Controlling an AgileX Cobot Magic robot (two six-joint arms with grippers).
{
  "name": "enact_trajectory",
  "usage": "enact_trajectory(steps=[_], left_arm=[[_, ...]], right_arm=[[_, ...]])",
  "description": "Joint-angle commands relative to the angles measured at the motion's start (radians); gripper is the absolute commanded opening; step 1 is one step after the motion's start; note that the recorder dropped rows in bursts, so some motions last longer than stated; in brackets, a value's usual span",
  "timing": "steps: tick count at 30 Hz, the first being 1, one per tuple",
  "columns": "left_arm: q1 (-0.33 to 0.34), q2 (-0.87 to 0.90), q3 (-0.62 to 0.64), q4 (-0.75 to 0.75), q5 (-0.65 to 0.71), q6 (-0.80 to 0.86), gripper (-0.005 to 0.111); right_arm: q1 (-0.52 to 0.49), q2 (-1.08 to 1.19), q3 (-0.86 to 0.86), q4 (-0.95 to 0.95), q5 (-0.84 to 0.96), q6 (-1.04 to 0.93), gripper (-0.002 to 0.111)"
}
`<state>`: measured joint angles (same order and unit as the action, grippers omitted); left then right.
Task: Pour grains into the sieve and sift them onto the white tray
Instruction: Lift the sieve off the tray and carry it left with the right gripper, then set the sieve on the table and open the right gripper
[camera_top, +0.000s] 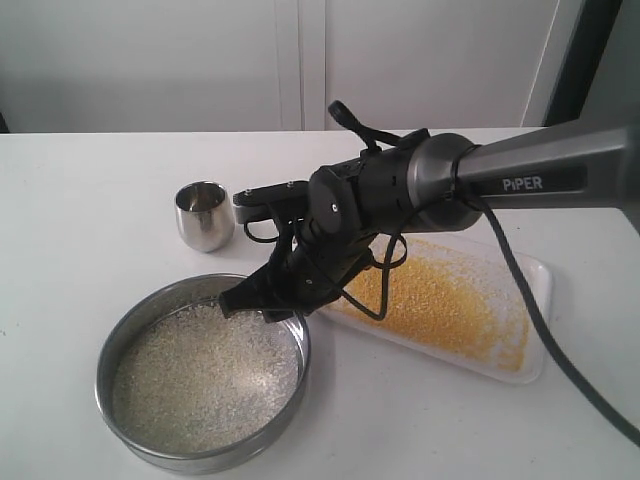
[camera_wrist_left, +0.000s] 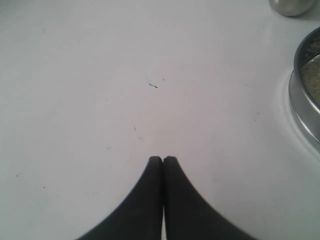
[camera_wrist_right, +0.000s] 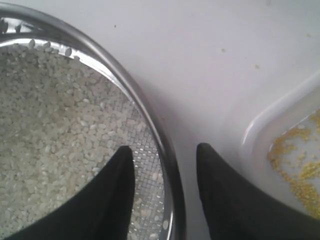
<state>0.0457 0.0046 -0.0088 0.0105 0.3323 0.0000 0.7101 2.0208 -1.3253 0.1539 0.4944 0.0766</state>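
Sieve (camera_top: 190, 458) resting on the table (camera_top: 80, 200), pale grains (camera_top: 205, 375) lying on its mesh.

The white tray (camera_top: 538, 290) lies just beside the sieve on the right, spread with fine yellow grains (camera_top: 450, 300). The right gripper (camera_wrist_right: 164, 147) is partly open and straddles the sieve's rim without pinching it: one finger over the mesh inside, the other outside, between sieve and tray. A small steel cup (camera_top: 204, 215) stands upright behind the sieve. The left gripper (camera_wrist_left: 162, 159) is pressed together on nothing, over bare table near the sieve.
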Motion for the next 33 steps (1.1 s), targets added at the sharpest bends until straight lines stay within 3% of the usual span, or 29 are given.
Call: enact_trajectory(steps=[1,18,22,26,33], left_arm=[[0.004,-0.005,0.009,-0.011,0.004,0.000,0.000],[0.004,-0.005,0.009,-0.011,0.004,0.000,0.000],[0.004,-0.005,0.009,-0.011,0.004,0.000,0.000],[0.004,-0.005,0.009,-0.011,0.004,0.000,0.000],[0.004,-0.005,0.009,-0.011,0.004,0.000,0.000]], right_arm=[[0.003,-0.006,-0.005,0.005,0.002,-0.001,0.039],[0.003,-0.188,-0.005,0.005,0.116,0.003,0.039],[0.003,-0.229,-0.005,0.005,0.209,-0.002,0.025],[-0.001,-0.260,0.002,0.006,0.273,-0.006,0.000],[-0.032,-0.310,0.004,0.006,0.321,-0.008,0.000]])
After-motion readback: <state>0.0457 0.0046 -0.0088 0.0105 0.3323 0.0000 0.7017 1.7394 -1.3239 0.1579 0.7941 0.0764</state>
